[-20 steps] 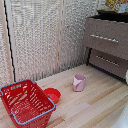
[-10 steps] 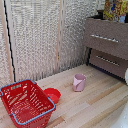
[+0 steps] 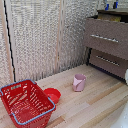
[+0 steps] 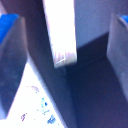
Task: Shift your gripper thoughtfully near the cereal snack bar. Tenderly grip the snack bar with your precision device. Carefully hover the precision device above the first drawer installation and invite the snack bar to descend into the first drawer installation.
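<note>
In the exterior view only the two blue fingertips of my gripper show, at the top edge above the dark brown cabinet. Below them the first drawer stands pulled forward, its silver bar handle on the front. In the wrist view my gripper is open, with its blue-tipped fingers far apart and nothing pressed between them. A pale strip hangs over a dark space between them. A whitish surface with small coloured print lies below. I cannot make out the yellow-orange snack bar for certain in either view.
The lower drawer is shut under the top one. A pink cup, a red bowl and a red plastic basket stand on the wooden floor. A slatted wall runs behind them.
</note>
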Tool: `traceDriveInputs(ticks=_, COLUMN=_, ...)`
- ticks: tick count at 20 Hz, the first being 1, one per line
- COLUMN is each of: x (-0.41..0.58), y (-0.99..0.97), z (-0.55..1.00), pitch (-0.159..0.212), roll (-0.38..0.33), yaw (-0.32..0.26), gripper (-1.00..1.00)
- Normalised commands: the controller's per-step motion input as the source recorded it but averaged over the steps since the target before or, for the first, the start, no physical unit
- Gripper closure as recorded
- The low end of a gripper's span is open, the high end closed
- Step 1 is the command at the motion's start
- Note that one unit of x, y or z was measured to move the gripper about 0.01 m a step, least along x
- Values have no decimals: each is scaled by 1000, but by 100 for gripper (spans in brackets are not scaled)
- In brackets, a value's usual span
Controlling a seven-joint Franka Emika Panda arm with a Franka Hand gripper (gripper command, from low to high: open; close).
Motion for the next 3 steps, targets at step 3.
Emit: traceDriveInputs(ticks=3, x=321, y=450, z=415, pitch=11, roll=-102, yaw=-6, gripper=-100)
